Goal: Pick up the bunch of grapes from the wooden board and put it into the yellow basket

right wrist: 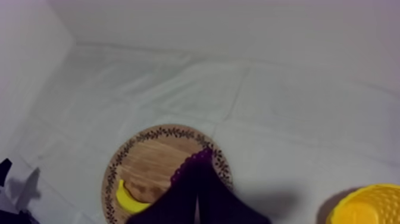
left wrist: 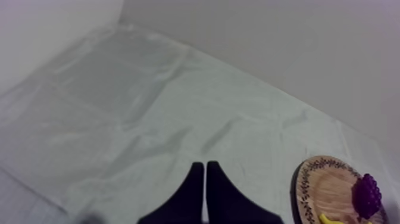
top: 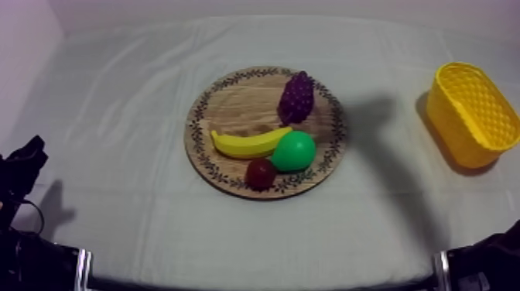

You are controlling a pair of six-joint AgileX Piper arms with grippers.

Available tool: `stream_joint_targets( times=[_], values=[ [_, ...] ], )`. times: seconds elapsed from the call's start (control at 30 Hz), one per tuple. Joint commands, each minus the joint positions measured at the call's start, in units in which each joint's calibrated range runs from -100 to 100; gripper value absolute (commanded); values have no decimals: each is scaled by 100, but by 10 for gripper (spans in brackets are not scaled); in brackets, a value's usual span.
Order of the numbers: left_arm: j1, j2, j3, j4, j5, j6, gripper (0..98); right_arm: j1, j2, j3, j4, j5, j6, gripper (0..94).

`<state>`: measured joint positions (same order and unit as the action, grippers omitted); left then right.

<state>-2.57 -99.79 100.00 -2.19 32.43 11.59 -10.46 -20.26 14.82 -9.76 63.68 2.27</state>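
**Grapes lie on the board, both hands pressed together**

We see the worktop [top: 371,232] covered fully by a grey-white cloth [top: 116,100], which has soft creases and folds across it. Behind the worktop stands a plain pale wall [left wrist: 268,36], and a second pale wall meets it at the far left corner.

The round board [top: 240,104] with its patterned rim lies in the middle of the cloth. The bunch of grapes [top: 296,97] rests on the far right part of the board, apart from both hands. In front of it the banana [top: 249,144] lies across the board and touches the green pear [top: 294,151]. The small red fruit [top: 260,174] sits at the near rim, just beside the pear.

The yellow basket [top: 456,131] stands at the right side of the worktop, well apart from the board. A dim shadow [top: 379,108] falls on the cloth between them.

Our left hand [left wrist: 205,170] is above bare cloth, with the board off to its side. Its fingers are pressed together on nothing. Our right hand [right wrist: 196,179] is turned toward the board, its fingers also pressed together on nothing, and the grapes show just past the fingertips.
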Motion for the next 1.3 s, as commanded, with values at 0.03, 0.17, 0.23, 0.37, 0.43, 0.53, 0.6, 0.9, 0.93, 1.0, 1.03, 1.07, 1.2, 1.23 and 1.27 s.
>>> stream_joint_targets(
  times=[0.03, 0.17, 0.23, 0.37, 0.43, 0.53, 0.6, 0.9, 0.93, 1.0, 1.03, 1.07, 1.2, 1.23, 1.27],
  values=[
    [0, 5, 0, -3, -1, 1, 1, -90, 611, -61, 113, 58, -144, 4],
    [0, 5, 0, -3, -1, 1, 1, -227, 1090, -48, 239, -2, -333, 3],
    [0, 5, 0, -3, -1, 1, 1, -292, 1277, 17, 310, -118, -451, 3],
    [0, 5, 0, -3, -1, 1, 1, -399, 1550, 212, 409, -423, -655, 3],
    [0, 5, 0, -3, -1, 1, 1, -463, 1663, 304, 477, -554, -770, 3],
    [0, 5, 0, -3, -1, 1, 1, -574, 1838, 383, 610, -659, -972, 4],
    [0, 5, 0, -3, -1, 1, 1, -641, 1958, 398, 695, -687, -1098, 6],
    [0, 5, 0, -3, -1, 1, 1, -770, 2441, 268, 956, -708, -1567, 369],
    [0, 5, 0, -3, -1, 1, 1, -781, 2480, 255, 989, -698, -1630, 448],
    [0, 5, 0, -3, -1, 1, 1, -794, 2548, 215, 1016, -667, -1712, 569],
    [0, 5, 0, -3, -1, 1, 1, -796, 2580, 188, 1010, -647, -1731, 607],
    [0, 5, 0, -3, -1, 1, 1, -795, 2612, 159, 1002, -626, -1745, 636],
    [0, 5, 0, -3, -1, 1, 1, -804, 2750, 30, 999, -569, -1805, 720],
    [0, 5, 0, -3, -1, 1, 1, -809, 2798, -12, 1002, -550, -1818, 739],
    [0, 5, 0, -3, -1, 1, 1, -816, 2854, -61, 1003, -522, -1828, 757]
  ],
)
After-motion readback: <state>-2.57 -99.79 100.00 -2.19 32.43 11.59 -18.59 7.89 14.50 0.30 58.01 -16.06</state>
